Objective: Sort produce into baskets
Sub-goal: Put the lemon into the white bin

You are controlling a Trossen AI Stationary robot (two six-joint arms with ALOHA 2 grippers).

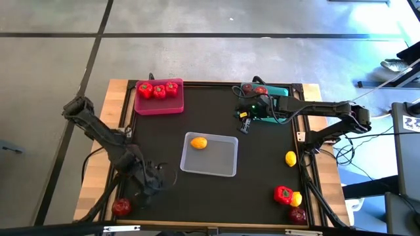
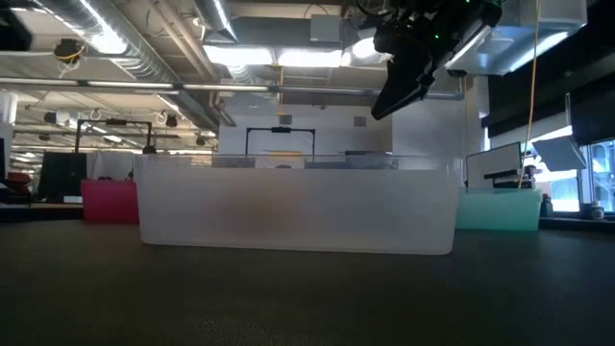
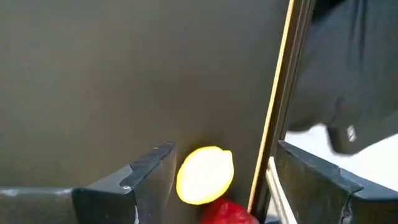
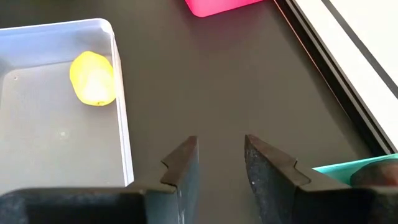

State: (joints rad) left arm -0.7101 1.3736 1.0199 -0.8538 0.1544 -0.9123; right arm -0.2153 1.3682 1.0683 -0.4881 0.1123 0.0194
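The pink basket at the far left holds three red peppers. The teal basket at the far right holds dark red apples. The clear basket in the middle holds one lemon, also seen in the right wrist view. My right gripper hangs above the mat beside the teal basket, narrowly open and empty. My left gripper is low at the near left, open and empty.
Loose pieces lie at the near right: a lemon, a pepper, a second lemon and an apple. One apple lies at the near left on the black mat. The low view shows the clear basket's wall.
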